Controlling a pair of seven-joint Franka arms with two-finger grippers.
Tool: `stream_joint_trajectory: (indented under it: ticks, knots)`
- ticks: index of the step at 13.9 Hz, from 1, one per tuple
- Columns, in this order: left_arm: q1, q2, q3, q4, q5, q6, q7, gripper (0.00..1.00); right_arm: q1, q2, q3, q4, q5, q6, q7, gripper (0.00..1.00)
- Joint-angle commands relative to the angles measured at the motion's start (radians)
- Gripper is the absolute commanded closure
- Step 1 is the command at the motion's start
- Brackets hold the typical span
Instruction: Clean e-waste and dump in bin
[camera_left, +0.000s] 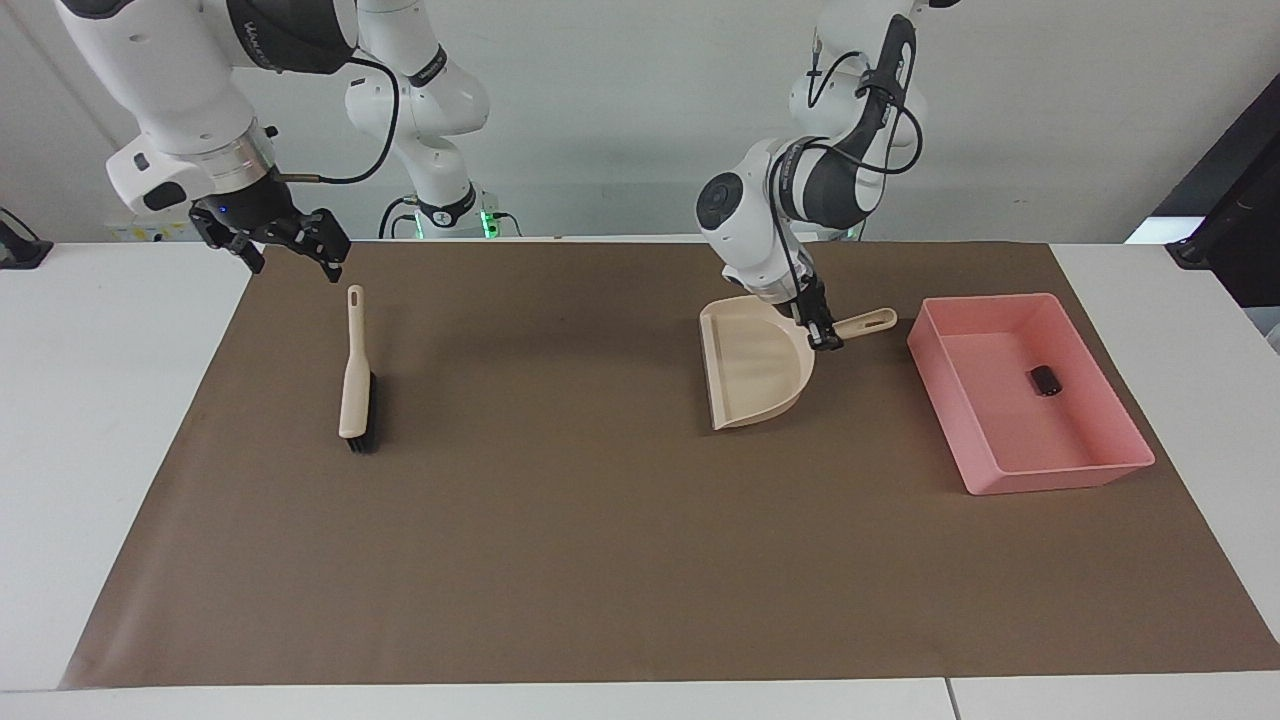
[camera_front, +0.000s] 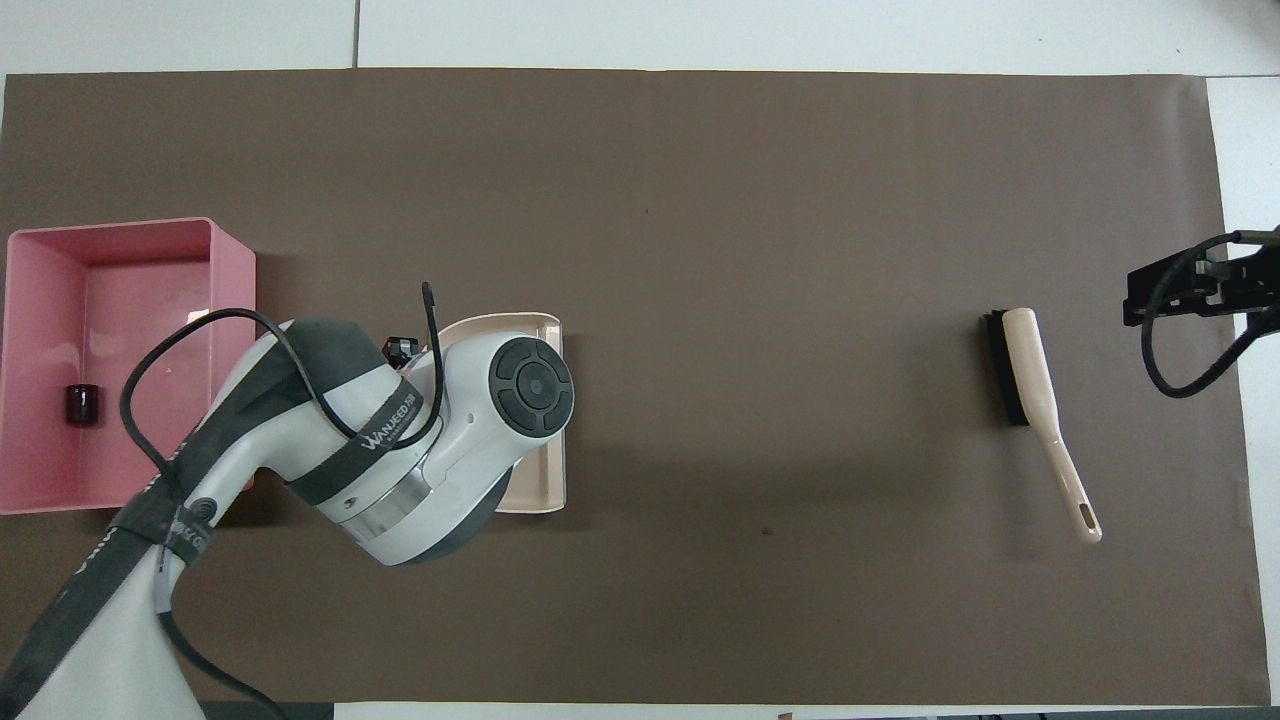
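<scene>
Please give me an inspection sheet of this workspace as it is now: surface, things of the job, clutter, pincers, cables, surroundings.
Surface: brown mat on a white table; no loose bits seen on it.
Job's things: pink bin at the left arm's end; one small black block lies in it. No other e-waste seen.
Clutter: beige dustpan beside the bin; brush lying at the right arm's end.
Pincers: left pincer shut on the dustpan's handle; right pincer open, above the mat's edge near the brush handle, holding nothing.
Cables: black cables run along both arms; none on the mat.
Surroundings: plain light wall; dark object at the frame edge past the bin.
</scene>
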Motion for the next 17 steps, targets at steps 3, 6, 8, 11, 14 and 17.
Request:
stream_joint_trajectory:
  ticks: [3,6,8,11,14,17]
  knots:
    - [-0.043,0.041,0.017,0.003,-0.015,0.046,-0.034,0.74,0.024,-0.009,-0.014,-0.002,0.059,-0.001,0.018,0.00]
    - [-0.043,0.027,0.017,0.006,-0.015,0.028,-0.038,0.29,0.021,-0.012,-0.012,-0.013,0.071,-0.002,0.012,0.00]
    - [-0.020,-0.016,0.020,0.008,-0.016,0.008,-0.077,0.05,0.016,-0.012,-0.012,-0.013,0.073,-0.004,0.012,0.00]
    - [0.058,-0.073,0.020,0.011,-0.030,-0.065,-0.315,0.02,0.019,-0.012,-0.012,-0.013,0.073,-0.005,0.012,0.00]
    - [0.145,-0.099,0.022,0.015,-0.107,-0.096,-0.611,0.02,0.018,-0.012,-0.012,-0.015,0.073,-0.004,0.012,0.00]
    - [0.288,-0.136,0.023,0.037,-0.228,-0.090,-0.686,0.02,0.018,-0.012,-0.012,-0.013,0.073,-0.005,0.012,0.00]
